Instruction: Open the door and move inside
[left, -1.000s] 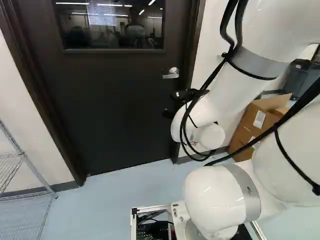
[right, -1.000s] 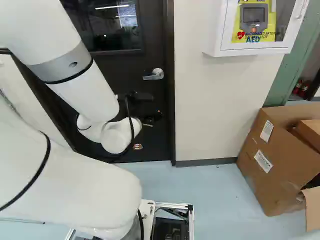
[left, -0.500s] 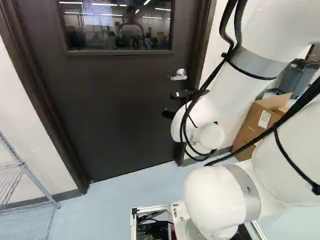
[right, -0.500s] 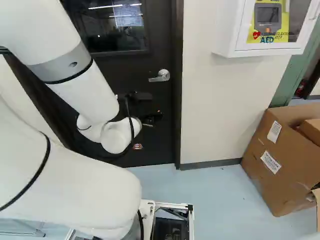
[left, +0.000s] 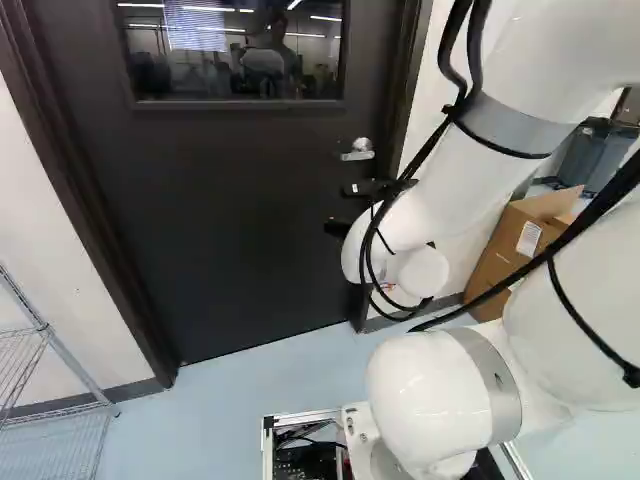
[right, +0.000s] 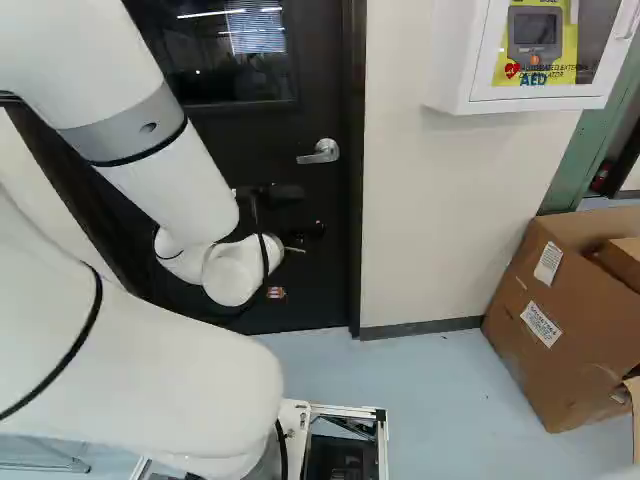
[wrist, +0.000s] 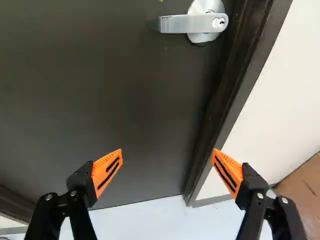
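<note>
Facing the closed door (left: 220, 220), the claw (wrist: 167, 151) gapes empty; advancing misaligned with the handle (wrist: 186, 23) could ram the frame (wrist: 233, 95).

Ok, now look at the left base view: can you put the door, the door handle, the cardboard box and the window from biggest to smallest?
Biggest to smallest:
1. door
2. window
3. cardboard box, partly hidden
4. door handle
</note>
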